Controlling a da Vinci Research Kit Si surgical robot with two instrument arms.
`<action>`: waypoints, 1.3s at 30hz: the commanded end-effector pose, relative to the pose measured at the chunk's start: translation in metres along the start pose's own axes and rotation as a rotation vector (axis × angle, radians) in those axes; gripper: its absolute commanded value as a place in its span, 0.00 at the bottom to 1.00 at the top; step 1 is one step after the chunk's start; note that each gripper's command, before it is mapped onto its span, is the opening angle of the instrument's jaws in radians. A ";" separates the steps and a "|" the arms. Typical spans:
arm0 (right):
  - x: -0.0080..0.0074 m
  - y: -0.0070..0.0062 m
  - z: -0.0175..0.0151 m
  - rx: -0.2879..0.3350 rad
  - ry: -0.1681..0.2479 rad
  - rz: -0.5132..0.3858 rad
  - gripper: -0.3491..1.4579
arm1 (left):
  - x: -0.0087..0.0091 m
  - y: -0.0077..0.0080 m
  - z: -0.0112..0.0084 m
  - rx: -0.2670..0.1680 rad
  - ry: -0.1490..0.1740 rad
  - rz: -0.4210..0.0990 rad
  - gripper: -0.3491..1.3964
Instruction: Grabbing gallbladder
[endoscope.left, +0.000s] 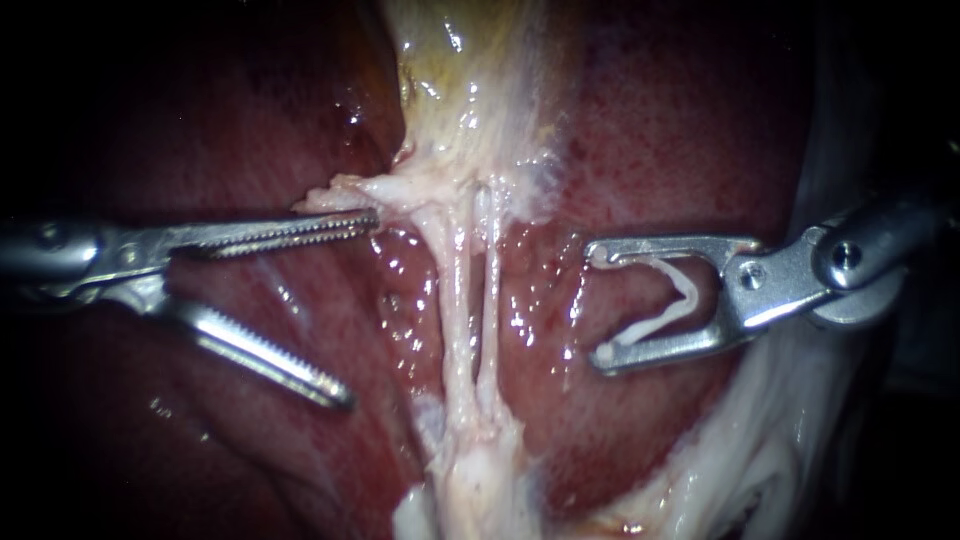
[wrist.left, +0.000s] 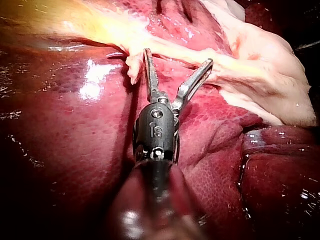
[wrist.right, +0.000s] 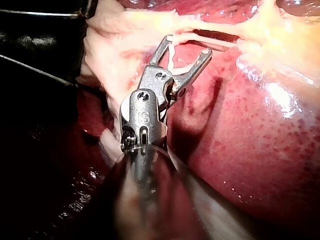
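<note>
Above the two tubes (endoscope.left: 455, 290), the gallbladder (endoscope.left: 470, 80) lies on the liver (endoscope.left: 660, 130). Your left instrument (endoscope.left: 360, 310) gapes its jaws beside the gallbladder's neck, gripping nothing. Your right instrument (endoscope.left: 597, 305) holds a white clip (endoscope.left: 688, 292) between wide jaws.

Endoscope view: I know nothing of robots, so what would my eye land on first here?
Two pale tubes run down the middle over the dark red liver, below the yellowish gallbladder. From the left comes the left instrument, its toothed jaws wide open; from the right, the right instrument carries a white clip between its jaws.
</note>
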 end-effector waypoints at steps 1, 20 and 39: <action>0.0000 0.0000 0.0000 0.000 0.000 0.000 0.47 | 0.0005 -0.0001 -0.0005 0.012 0.000 -0.019 0.84; 0.0000 -0.0001 0.0000 0.001 0.000 0.000 0.47 | -0.0005 -0.0078 0.0004 0.095 -0.021 -0.098 0.58; -0.0001 -0.0001 0.0000 0.001 0.000 -0.001 0.47 | -0.0010 -0.0093 -0.0011 0.119 -0.068 -0.176 0.00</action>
